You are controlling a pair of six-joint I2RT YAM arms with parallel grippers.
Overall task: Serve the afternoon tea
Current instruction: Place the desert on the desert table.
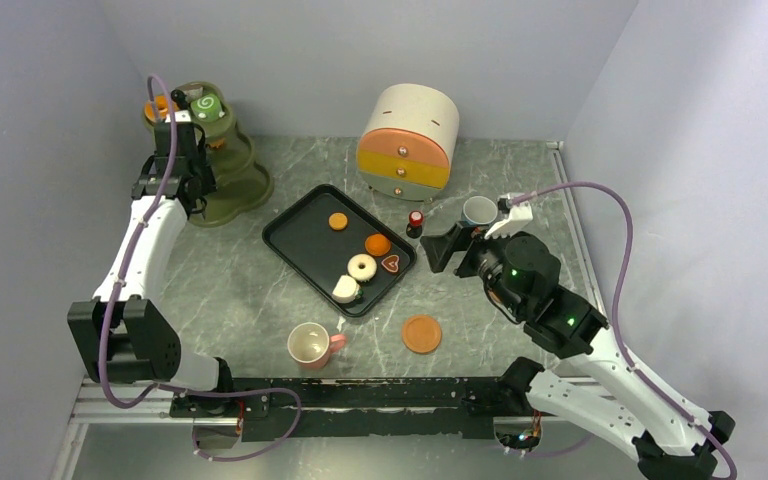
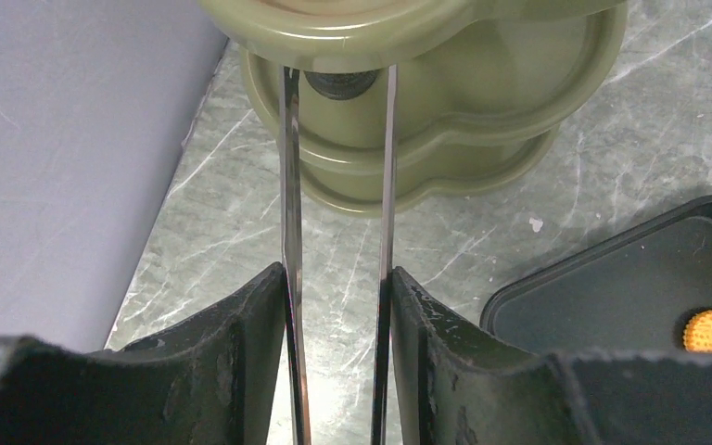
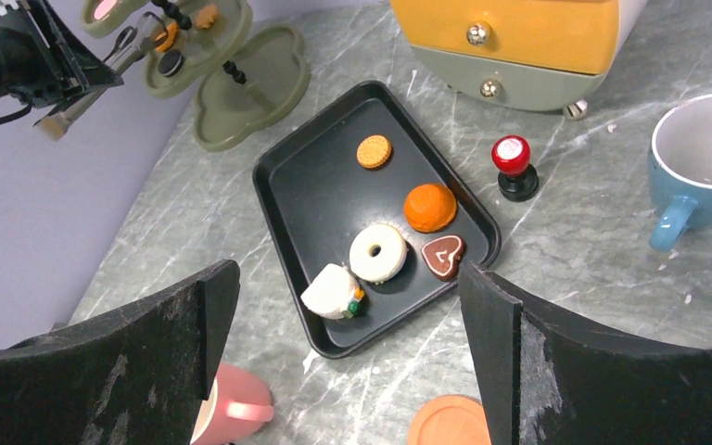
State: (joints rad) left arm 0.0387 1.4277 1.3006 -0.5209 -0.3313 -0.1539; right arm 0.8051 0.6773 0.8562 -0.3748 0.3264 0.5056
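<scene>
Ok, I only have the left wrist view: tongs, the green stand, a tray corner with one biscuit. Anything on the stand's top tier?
Observer: Yes, a green swirl roll sits on the top tier of the stand.
Operator: What else lies beside that biscuit?
Observer: An orange pastry, a white doughnut, a heart cookie and a white cake piece share the tray.
Operator: And the other arm?
Observer: The right hand is open and empty, near the blue cup.
</scene>
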